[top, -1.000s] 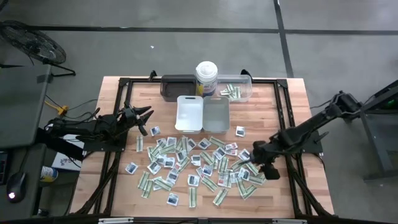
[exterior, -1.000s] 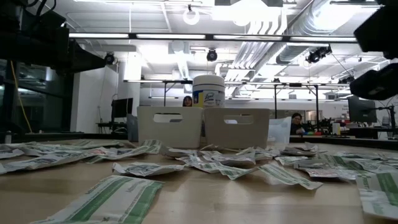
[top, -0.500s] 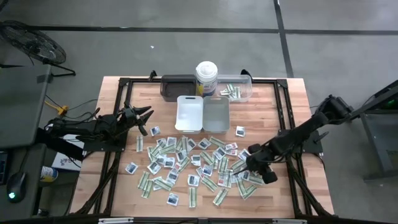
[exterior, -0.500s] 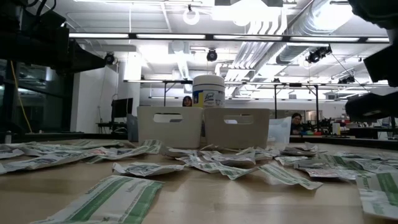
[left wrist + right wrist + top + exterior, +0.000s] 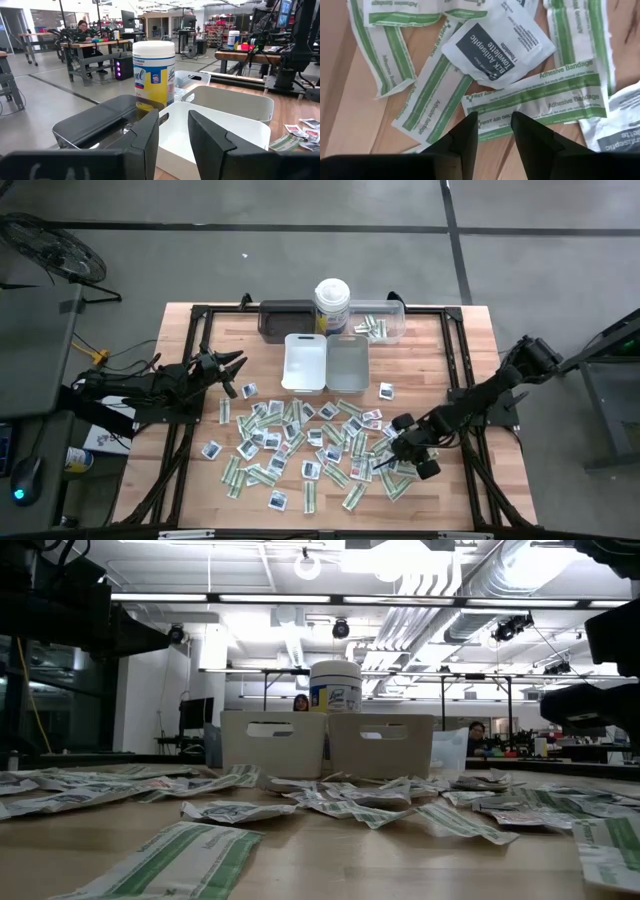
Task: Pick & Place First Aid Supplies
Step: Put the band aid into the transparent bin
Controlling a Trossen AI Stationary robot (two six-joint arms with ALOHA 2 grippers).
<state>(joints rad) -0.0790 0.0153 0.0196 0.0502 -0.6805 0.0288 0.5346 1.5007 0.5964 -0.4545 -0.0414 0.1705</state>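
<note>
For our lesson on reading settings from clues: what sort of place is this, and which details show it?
Probably a robotics lab or workshop. Beyond the wooden table strewn with first aid packets are exposed ceiling ducts, rows of workbenches with equipment, and a person seated at one.

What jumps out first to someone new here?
The litter of first aid packets across the table's middle and near side. Then the right gripper, jaws open, low over an adhesive bandage strip at the pile's right edge. The wipes canister stands behind the trays.
</note>
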